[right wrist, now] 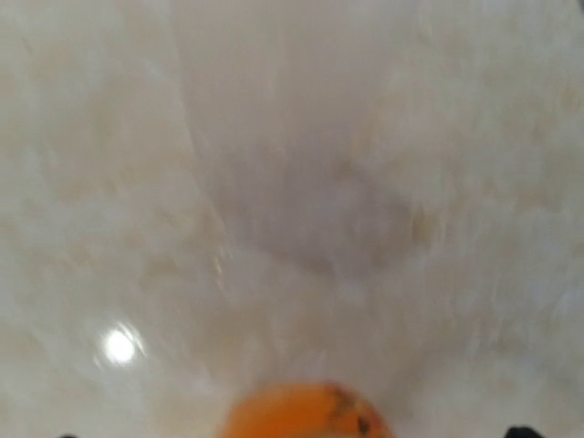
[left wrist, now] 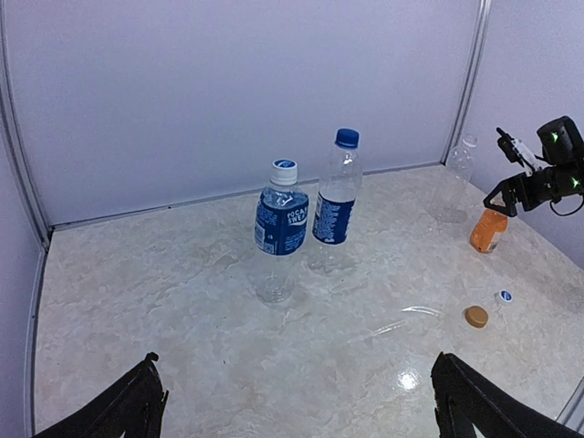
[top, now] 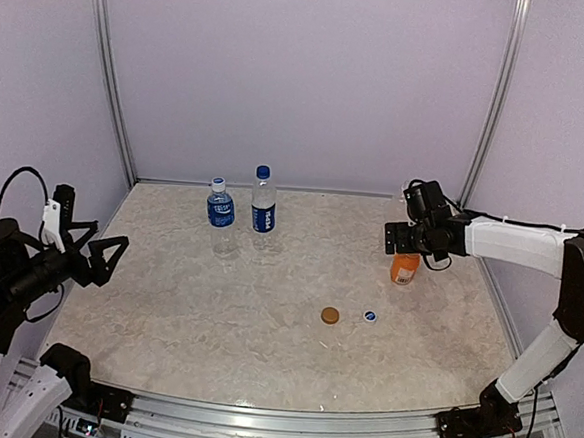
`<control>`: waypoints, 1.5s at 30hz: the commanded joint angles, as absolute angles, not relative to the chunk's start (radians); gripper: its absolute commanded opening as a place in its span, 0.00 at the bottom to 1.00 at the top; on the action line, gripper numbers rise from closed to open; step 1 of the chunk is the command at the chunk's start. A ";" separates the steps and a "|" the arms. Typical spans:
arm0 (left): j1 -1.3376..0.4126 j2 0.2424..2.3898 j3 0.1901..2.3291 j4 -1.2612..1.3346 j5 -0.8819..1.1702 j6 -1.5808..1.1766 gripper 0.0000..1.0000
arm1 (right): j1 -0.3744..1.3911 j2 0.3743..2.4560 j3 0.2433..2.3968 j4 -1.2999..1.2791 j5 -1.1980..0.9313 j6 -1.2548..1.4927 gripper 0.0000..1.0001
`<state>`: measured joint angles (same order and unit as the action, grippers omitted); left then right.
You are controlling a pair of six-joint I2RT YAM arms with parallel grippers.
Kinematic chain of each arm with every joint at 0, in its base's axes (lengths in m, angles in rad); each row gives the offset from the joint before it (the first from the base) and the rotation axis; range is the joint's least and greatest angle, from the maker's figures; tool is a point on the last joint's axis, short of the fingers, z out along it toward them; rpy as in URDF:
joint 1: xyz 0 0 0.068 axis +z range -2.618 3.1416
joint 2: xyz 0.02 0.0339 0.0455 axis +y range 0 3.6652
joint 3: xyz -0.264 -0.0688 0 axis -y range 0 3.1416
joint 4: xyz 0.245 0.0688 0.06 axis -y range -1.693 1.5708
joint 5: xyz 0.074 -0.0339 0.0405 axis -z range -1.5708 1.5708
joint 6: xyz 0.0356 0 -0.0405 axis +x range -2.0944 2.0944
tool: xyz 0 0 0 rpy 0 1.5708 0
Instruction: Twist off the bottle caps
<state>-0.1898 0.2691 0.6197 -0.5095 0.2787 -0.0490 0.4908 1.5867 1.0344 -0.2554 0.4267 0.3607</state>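
Hovering: right gripper (top: 407,249) sits just above the orange bottle (top: 404,270), fingers spread, the bottle's top between them; contact is lost in the blurred wrist view.
Loose caps: orange-brown cap (top: 330,315) and blue cap (top: 369,316) lie side by side on the table (top: 213,344), near the orange bottle, nearer the arm bases and to its left.
Capped bottles: two blue-labelled bottles (top: 221,214) (top: 263,209) stand upright, well left of the orange bottle.
Left gripper (left wrist: 294,365): spread wide, empty, farthest from the orange bottle.
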 commanded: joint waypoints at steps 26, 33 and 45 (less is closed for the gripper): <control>-0.057 0.177 0.507 -0.479 0.250 -0.250 0.99 | 0.785 2.385 2.290 -0.149 -0.008 0.138 0.87; -0.057 0.184 0.499 -0.463 0.262 -0.253 0.99 | 0.787 2.399 2.245 -0.171 -0.029 0.167 0.59; -0.057 0.187 0.502 -0.467 0.275 -0.250 0.99 | 0.789 2.312 2.191 -0.209 0.038 0.173 0.00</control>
<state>-0.0658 0.1833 0.5110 -0.4835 0.2550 -0.2424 0.7780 2.3962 2.2398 -0.1432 -0.0151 0.1726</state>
